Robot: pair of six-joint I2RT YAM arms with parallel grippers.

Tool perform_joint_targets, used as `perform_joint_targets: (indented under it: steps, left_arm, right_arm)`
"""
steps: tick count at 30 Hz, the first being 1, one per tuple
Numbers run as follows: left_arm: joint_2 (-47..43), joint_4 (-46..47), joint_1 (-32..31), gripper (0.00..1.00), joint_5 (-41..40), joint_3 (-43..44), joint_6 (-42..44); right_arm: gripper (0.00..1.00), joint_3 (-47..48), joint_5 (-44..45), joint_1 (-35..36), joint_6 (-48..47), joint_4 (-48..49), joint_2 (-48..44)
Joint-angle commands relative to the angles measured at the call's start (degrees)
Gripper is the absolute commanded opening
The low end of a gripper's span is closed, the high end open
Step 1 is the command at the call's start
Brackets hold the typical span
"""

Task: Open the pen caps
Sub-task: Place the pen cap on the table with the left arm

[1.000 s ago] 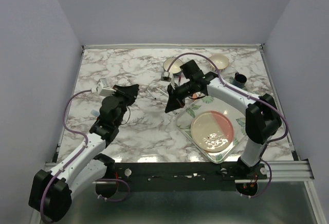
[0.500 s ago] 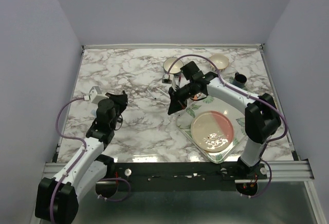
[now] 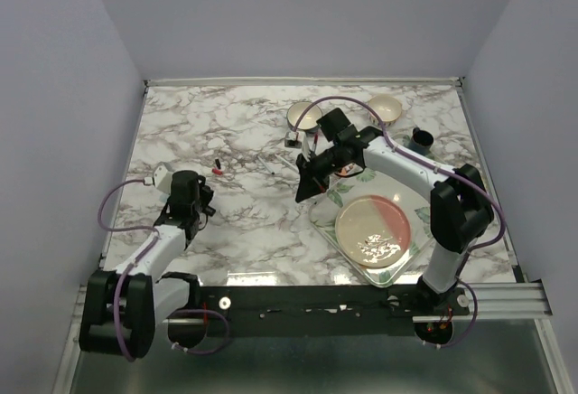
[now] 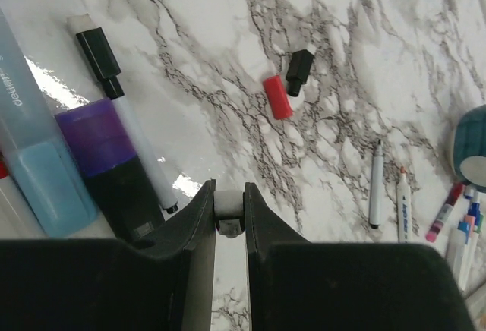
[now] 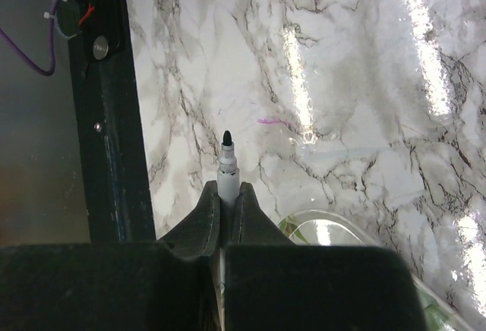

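Right hand (image 5: 225,191) pinches an uncapped pen (image 5: 228,165), left hand (image 4: 228,194) nips a small white piece (image 4: 228,203); tray (image 3: 325,220) holds a plate (image 3: 375,229).

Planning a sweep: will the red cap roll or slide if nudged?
The red cap looks small and light, so it likely skids on the glossy table. Lying on its side, it may also roll.

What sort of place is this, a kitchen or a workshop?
Probably a robot test booth, not a kitchen: a left arm and right arm bolted to a marble-patterned table, plain walls closing it in, and pens and a plate laid out.
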Motion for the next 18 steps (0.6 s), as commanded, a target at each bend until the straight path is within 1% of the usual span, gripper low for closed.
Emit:
perform_joint_targets:
  steps: [1,5,9,13,15,18]
  left_arm:
    - [7.4,5.5,3.6,0.00,3.3,3.3,1.9]
    - [15.8,8.6,4.8,0.00,4.1,5.7,0.9]
    - [23.0,9.3,5.0,0.01,6.2,11.2,0.9]
    - [27.7,7.9,5.1,0.13,7.1,15.2,1.2]
    - [29.5,7.0,5.2,0.14,7.3,16.8,1.5]
    - [30.8,6.1,5.5,0.23,7.3,17.7,1.8]
  right_arm:
    - [0.01,0.3,0.9,0.5,-0.9,-1.3,1.1]
    - [0.01,0.2,0.8,0.5,-0.8,-1.3,1.1]
    - [0.01,0.2,0.6,0.5,-0.8,-1.4,1.1]
    - [0.01,0.3,0.5,0.5,-0.9,-1.6,0.9]
    - [0.01,0.4,0.5,0.4,-1.2,-1.7,0.8]
    - [0.01,0.4,0.2,0.5,-1.3,-1.7,0.8]
